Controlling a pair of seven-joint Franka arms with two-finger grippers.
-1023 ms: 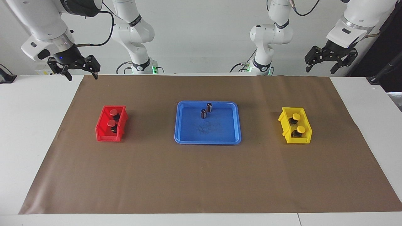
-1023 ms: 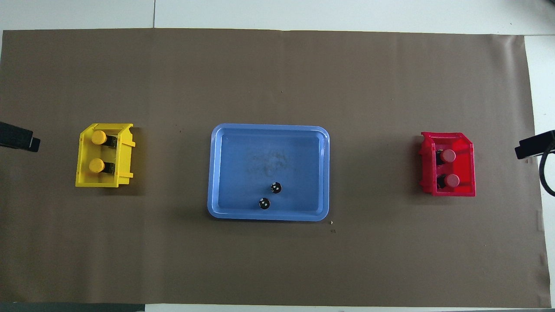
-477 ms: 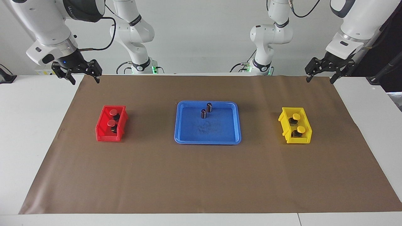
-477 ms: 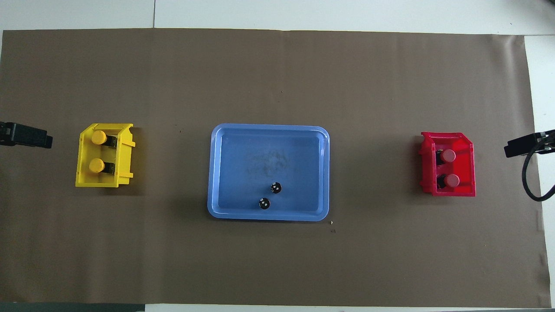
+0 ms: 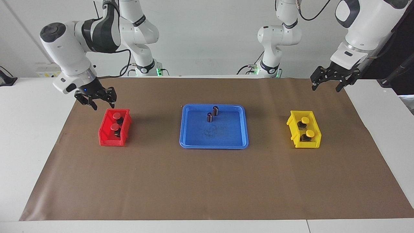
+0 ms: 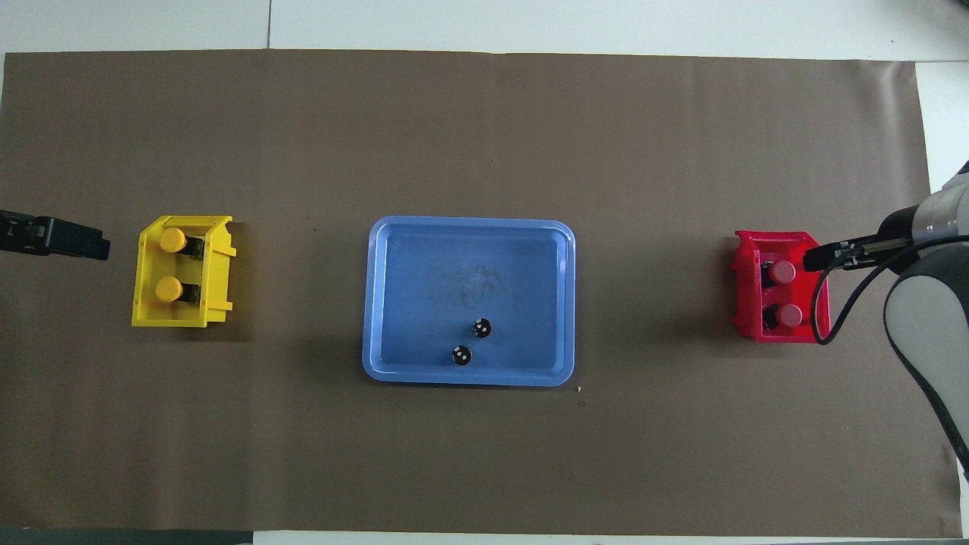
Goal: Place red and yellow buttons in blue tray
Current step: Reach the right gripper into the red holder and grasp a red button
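You've got the brown mat (image 5: 207,181) over most of the table, unchanged vs 1 s ago. Blue tray (image 5: 237,142) sits mid-mat, same spot, w/ two dark capless cylinders (image 5: 212,114) standing in its robot-side part. Red bin (image 5: 106,137) toward the right arm's end holds both red buttons (image 5: 116,115), one nearer the robots than the other; yellow bin (image 5: 315,142) toward the left arm's end holds both yellow buttons (image 5: 305,120), same arrangement. No button is in the tray; none has moved.

Biggest change: right gripper (image 5: 95,103) has swung in and dropped, now still high above the red bin's outer edge, fingers spread, nothing held. Left gripper (image 5: 326,82) has shifted only slightly inward, up over the mat's left end, well apart from the yellow bin, fingers spread, nothing held.
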